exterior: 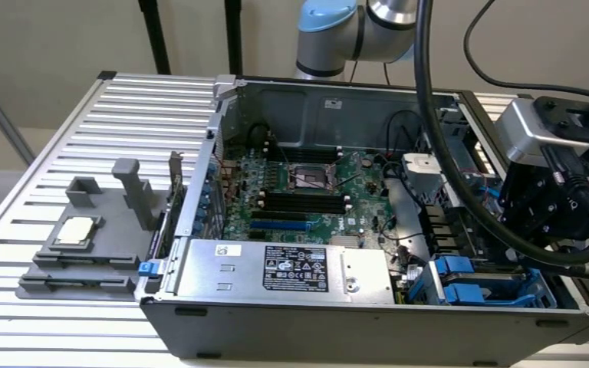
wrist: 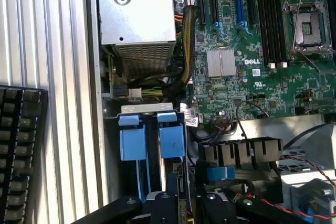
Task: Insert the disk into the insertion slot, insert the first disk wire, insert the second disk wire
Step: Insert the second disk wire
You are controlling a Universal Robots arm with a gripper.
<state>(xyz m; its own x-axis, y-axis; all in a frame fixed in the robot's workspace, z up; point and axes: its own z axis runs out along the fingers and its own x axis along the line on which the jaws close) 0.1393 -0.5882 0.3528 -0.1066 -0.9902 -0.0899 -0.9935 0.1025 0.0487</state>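
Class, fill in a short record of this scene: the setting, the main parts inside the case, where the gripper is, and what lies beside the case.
Setting: open computer case on a slatted metal table
Inside: green motherboard; silver power supply with a black label
Drive cage: blue tabs, in the case corner at the exterior view's right
Gripper: just above the drive cage
Beside the case: grey holder with a processor chip, at the exterior view's left
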